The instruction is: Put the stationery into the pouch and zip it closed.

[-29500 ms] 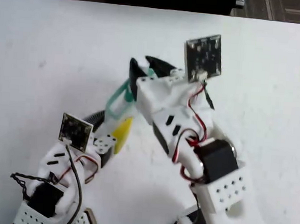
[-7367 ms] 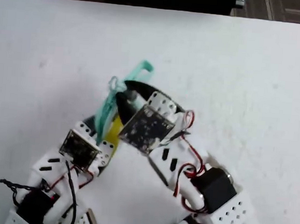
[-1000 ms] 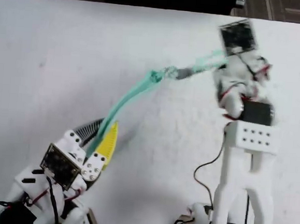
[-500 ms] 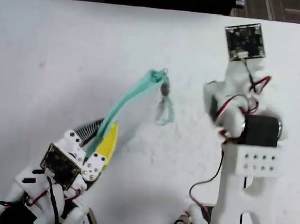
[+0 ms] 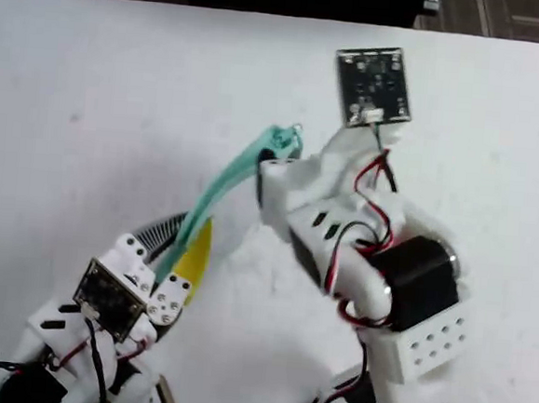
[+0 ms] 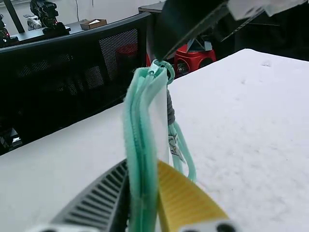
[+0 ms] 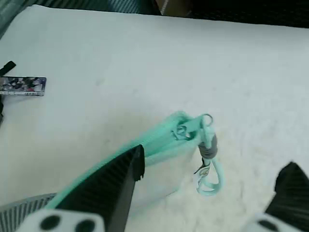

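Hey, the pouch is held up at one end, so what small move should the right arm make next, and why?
Probably ease the right gripper forward and shut it on the zipper pull. Its jaws stand open just short of that end of the pouch, the left gripper clamps the other end, and the strap loop hangs free.

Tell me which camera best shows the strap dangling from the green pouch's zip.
The right wrist view: the strap hangs whole and unobstructed off the pouch corner. The left wrist view shows it partly behind the pouch's edge; the high view catches just its top ring beside the right arm.
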You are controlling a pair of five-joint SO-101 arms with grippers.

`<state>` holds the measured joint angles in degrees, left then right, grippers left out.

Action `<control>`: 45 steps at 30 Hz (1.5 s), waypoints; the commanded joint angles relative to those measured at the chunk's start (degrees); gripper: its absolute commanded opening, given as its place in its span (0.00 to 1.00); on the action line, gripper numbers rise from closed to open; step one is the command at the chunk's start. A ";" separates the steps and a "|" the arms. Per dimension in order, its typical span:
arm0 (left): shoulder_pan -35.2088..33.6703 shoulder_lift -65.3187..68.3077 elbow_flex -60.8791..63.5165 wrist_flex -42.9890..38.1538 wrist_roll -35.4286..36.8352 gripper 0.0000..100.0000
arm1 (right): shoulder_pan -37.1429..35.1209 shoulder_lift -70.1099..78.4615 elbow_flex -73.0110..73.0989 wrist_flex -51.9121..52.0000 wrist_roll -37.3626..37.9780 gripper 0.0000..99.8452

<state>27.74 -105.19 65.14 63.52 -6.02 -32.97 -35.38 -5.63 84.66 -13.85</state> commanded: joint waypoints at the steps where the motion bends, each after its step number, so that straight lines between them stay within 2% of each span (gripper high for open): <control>1: -0.40 0.22 1.23 -0.26 -0.35 0.02 | -3.56 -1.19 -2.20 -4.70 -0.53 0.41; 6: -0.40 0.22 1.23 -0.26 -0.35 0.02 | -8.13 0.66 -1.76 -6.64 -0.53 0.41; 12: -0.40 0.22 1.23 -0.18 -0.35 0.02 | -5.23 9.19 -2.20 -3.03 -4.31 0.41; 19: -0.40 0.22 1.32 -0.09 -0.35 0.02 | -5.76 17.10 -2.29 -0.84 -3.34 0.41; 26: -0.40 0.22 2.37 -0.70 -0.44 0.02 | -6.20 18.33 -4.48 5.14 -2.81 0.41; 29: -0.22 0.22 2.46 -0.88 -2.02 0.02 | -6.46 19.56 -6.33 7.69 2.20 0.34; 34: 0.04 0.22 2.46 -0.97 -2.29 0.02 | -6.37 24.57 -6.95 8.57 5.45 0.11; 37: 0.04 0.22 2.46 -0.97 -2.46 0.02 | -6.20 27.21 -6.95 8.13 8.00 0.01; 40: 0.04 0.22 2.37 -0.88 -2.64 0.03 | -6.02 28.62 -7.03 8.13 8.09 0.02; 45: -0.40 0.22 2.46 -0.62 -2.29 0.19 | -6.02 28.70 -7.82 7.69 8.09 0.02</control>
<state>28.18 -105.27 66.20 63.78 -8.04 -38.42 -9.01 -13.10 91.52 -7.60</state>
